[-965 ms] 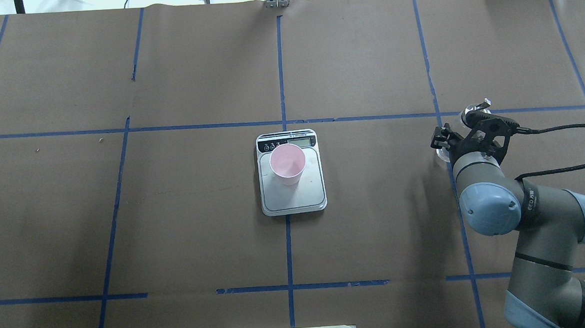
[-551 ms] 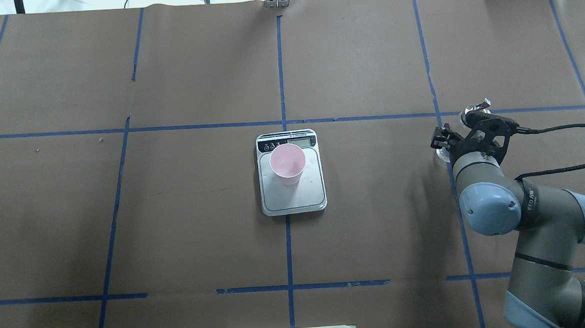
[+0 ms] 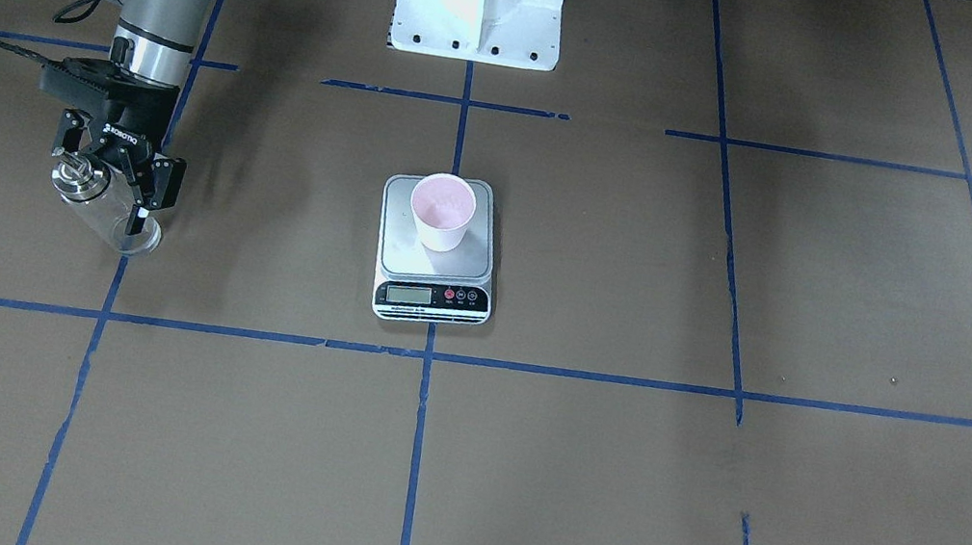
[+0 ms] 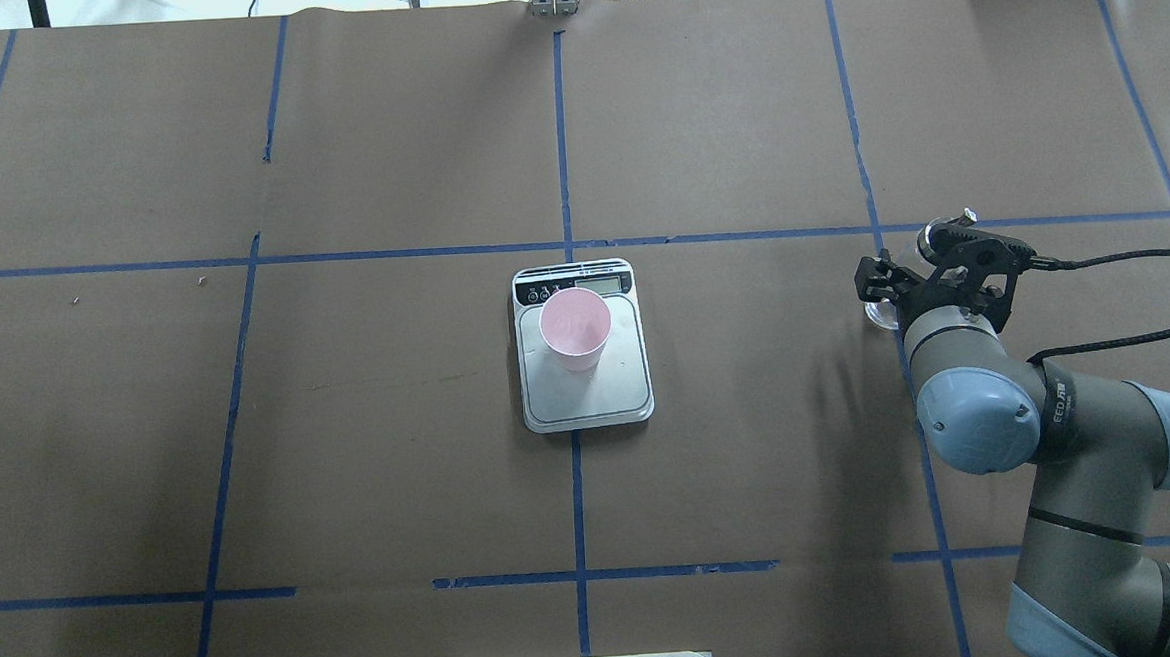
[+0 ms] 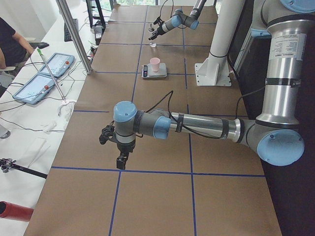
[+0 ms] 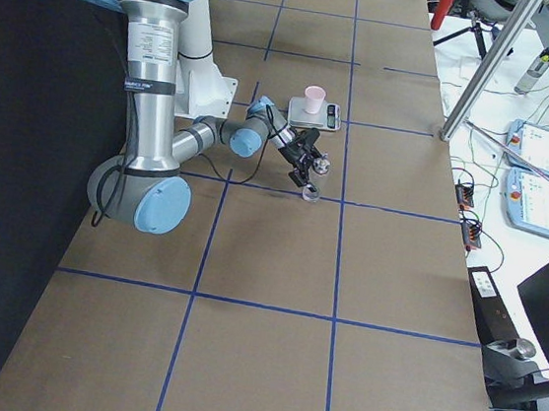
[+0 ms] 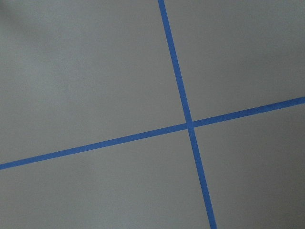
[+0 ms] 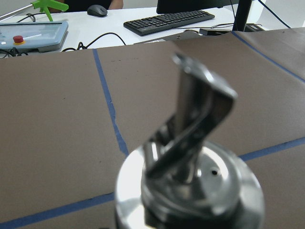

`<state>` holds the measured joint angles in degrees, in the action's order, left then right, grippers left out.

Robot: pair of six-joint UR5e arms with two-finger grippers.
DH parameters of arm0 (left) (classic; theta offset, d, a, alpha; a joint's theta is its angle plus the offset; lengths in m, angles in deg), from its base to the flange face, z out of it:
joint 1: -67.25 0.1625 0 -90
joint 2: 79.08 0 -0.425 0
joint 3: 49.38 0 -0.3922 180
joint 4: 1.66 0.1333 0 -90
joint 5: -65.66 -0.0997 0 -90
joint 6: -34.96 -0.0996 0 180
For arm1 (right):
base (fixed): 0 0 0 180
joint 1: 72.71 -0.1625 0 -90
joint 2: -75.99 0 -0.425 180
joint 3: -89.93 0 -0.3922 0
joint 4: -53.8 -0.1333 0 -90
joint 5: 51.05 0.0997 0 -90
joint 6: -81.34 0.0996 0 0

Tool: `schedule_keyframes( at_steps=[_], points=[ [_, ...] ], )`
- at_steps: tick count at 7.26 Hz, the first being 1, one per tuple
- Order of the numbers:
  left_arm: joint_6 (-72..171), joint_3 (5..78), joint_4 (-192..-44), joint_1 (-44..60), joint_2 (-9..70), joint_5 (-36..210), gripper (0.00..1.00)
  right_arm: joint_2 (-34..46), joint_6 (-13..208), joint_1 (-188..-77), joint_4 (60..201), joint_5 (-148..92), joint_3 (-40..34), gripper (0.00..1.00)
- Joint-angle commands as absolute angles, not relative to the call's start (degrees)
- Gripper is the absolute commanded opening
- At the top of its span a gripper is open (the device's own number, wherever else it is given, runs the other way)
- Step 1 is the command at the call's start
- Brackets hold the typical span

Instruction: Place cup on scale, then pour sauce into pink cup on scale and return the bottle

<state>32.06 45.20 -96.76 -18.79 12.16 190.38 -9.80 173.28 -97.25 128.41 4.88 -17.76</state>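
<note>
Got the right gripper [image 3: 105, 188] opening around the bottle [image 3: 110, 215], one finger on each side of the glass just under the silver cap [image 3: 75, 176]. Releasing it at the right end of the desk [image 3: 610, 477], well apart from the scale [image 3: 397, 251]. Can't tell whether the base touches the desk or just clears it. Have the cup [image 3: 444, 210] upright on the scale platform, mid-desk, inside its edges. Can't tell open or closed on the left gripper [image 5: 114, 147]: seen only from the left-end camera, low over the desk, far from everything.

Likely failure modes:
- Slip or twist in the fingers on the carry left, given smooth round glass.
- Knocking the cup over or off the platform with the spout, given a light, narrow target.
- Overpouring: can't make out the sauce level through the glass in any view.
- Dribbling onto the platform if tilted before lining up over the rim.

View notes:
- Right wrist: close-up of the spout [image 8: 195, 109] and the cap's vent hole, but no cup or scale.
- Front: clearest look at the fingers.
- Overhead: mostly hides the bottle behind the wrist.
- Right-end camera: reads the bottle as roughly upright, skewed elsewhere.
- Left wrist: only a tape cross [image 7: 189, 125].
</note>
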Motion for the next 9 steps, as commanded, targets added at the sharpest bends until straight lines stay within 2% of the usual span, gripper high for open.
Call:
schedule_keyframes(
  at_steps=[1,6,9],
  points=[
    [32.1,45.2,-96.8,-18.8,12.2,190.4,1.0,-9.7,172.4,-97.2,128.6,8.2,-18.3,0.99],
    [32.1,45.3,-96.8,-18.8,12.2,190.4,1.0,-10.6,170.1,-97.9,129.2,17.8,-24.1,1.0],
    [32.0,45.3,-96.8,-18.9,12.1,190.4,1.0,-12.2,170.3,-97.8,140.2,25.5,-34.8,1.0]
  ],
)
